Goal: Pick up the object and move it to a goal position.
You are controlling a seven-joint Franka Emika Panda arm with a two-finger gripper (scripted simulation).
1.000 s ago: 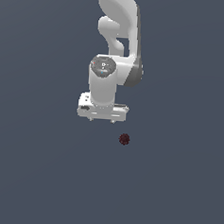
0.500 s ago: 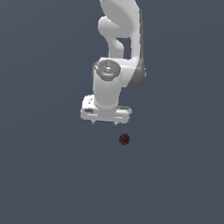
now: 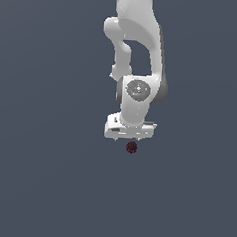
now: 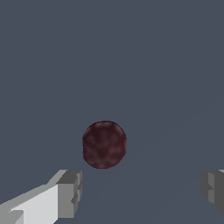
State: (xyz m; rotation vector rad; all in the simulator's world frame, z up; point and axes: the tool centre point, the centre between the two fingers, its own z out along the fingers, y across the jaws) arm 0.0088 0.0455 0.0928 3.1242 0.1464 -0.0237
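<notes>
Jaws spread wide, the gripper (image 3: pixel 130 140) hangs just above the maroon ball (image 3: pixel 132 147), which lies alone on the grey floor (image 3: pixel 40 185), no edge in view, seemingly lined up to descend around it.

The white arm hangs straight down, its tool (image 3: pixel 129 140) spread wide, gripping nothing.

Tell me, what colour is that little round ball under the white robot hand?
The small round ball is dark maroon-red with faint mottling, clearest in the wrist view.
</notes>
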